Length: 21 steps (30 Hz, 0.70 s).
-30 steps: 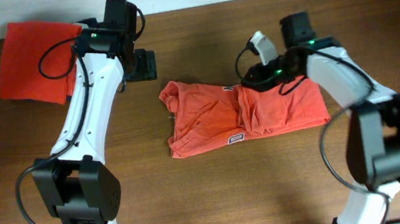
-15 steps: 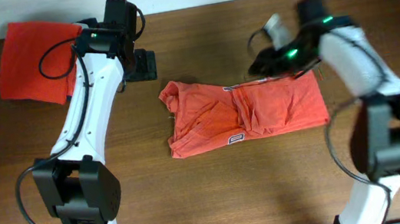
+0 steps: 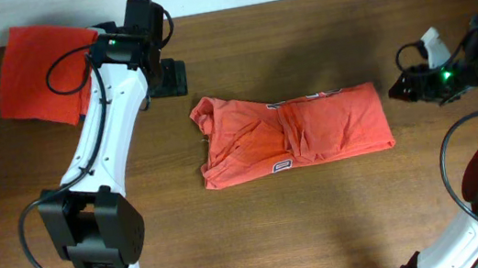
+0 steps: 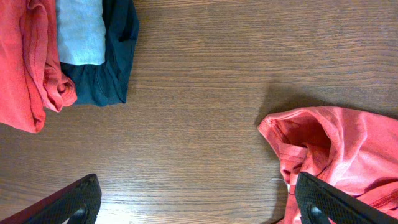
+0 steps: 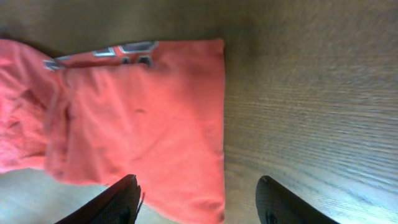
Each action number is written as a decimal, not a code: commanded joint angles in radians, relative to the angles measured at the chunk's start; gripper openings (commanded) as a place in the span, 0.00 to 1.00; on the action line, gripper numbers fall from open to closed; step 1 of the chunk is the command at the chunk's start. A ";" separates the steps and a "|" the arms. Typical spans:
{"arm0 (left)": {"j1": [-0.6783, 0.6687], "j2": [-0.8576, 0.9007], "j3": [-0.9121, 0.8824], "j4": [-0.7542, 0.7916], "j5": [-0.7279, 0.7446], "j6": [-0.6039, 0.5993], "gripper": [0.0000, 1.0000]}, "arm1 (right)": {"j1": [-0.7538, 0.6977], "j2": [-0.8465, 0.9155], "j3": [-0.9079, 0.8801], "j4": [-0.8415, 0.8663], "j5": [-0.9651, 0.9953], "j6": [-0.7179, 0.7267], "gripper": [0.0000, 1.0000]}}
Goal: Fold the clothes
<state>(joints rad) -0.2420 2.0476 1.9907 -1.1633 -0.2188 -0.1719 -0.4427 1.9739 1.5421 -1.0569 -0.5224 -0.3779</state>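
Coral-red T-shirt lies half-folded and rumpled at mid-table; left gripper and right gripper hang wide apart, empty, off either end. Folding over the bunched end by the left gripper could lock creases in

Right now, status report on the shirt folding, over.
Left gripper open, empty, beside T-shirt. Right gripper open, empty, off its other end. T-shirt partly folded, rumpled, flat on table. Nothing in the way.
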 commanded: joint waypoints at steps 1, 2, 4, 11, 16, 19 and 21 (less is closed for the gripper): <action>-0.004 -0.012 0.005 -0.001 -0.014 0.008 0.99 | -0.002 0.027 -0.073 0.066 -0.031 -0.035 0.66; -0.004 -0.012 0.005 -0.001 -0.013 0.008 0.99 | -0.002 0.029 -0.093 0.089 -0.047 -0.037 0.66; -0.004 -0.012 0.005 -0.001 -0.013 0.008 0.99 | -0.002 0.030 -0.136 0.133 -0.058 -0.037 0.68; -0.004 -0.012 0.005 -0.001 -0.013 0.008 0.99 | -0.002 0.030 -0.251 0.257 -0.164 -0.037 0.70; -0.004 -0.012 0.005 -0.001 -0.013 0.008 0.99 | 0.002 0.031 -0.291 0.307 -0.186 -0.033 0.69; -0.004 -0.012 0.005 -0.001 -0.013 0.008 0.99 | 0.015 0.031 -0.292 0.317 -0.185 -0.034 0.69; -0.004 -0.012 0.005 -0.001 -0.013 0.008 0.99 | 0.031 0.031 -0.292 0.322 -0.184 -0.034 0.69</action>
<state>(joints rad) -0.2420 2.0476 1.9907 -1.1633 -0.2188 -0.1719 -0.4358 2.0003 1.2564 -0.7414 -0.6796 -0.4004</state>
